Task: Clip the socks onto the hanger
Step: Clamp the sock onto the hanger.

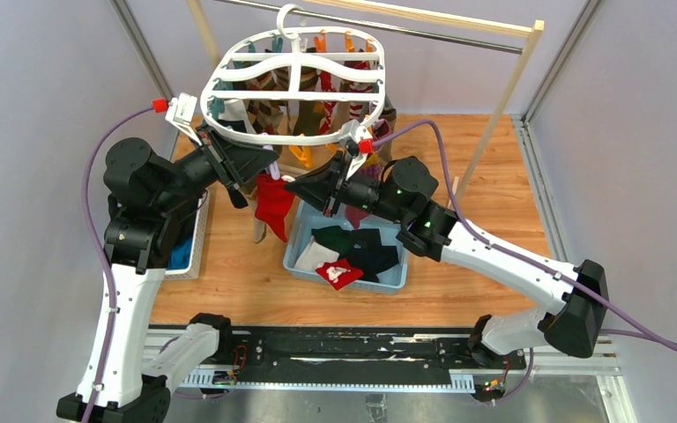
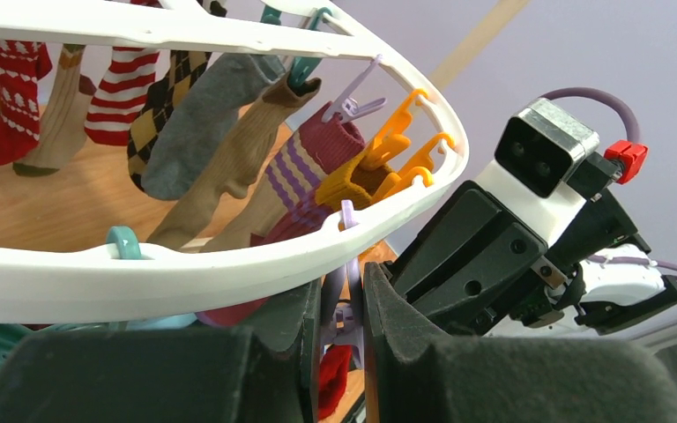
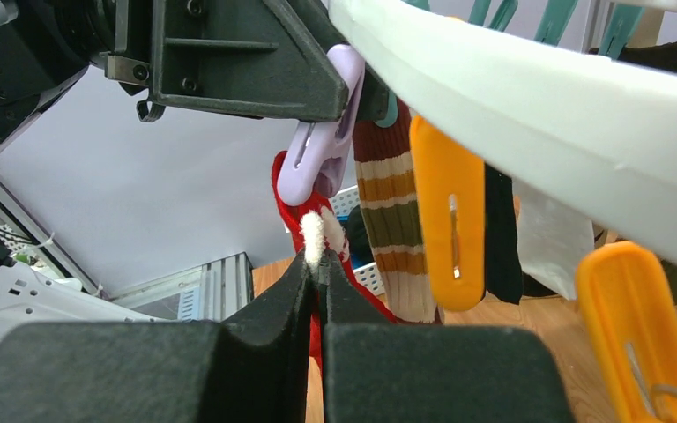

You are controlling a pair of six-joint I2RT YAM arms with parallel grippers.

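The white oval hanger (image 1: 229, 134) hangs from the rail with several socks clipped to its pegs. My left gripper (image 1: 260, 174) is under its near rim (image 2: 185, 273), shut on the handles of a purple peg (image 2: 345, 310). My right gripper (image 1: 298, 187) is shut on the white cuff of a red sock (image 3: 316, 236) and holds it up at the lower tip of that purple peg (image 3: 322, 141). The rest of the red sock (image 1: 275, 204) dangles below. I cannot tell whether the peg's jaws grip the cuff.
A blue bin (image 1: 304, 264) below holds dark green, white and red socks (image 1: 361, 251). A white basket (image 1: 196, 240) stands by the left arm. The wooden-posted rail (image 1: 458, 35) crosses the back. Orange pegs (image 3: 448, 220) and a striped sock (image 3: 397, 220) hang close to my right gripper.
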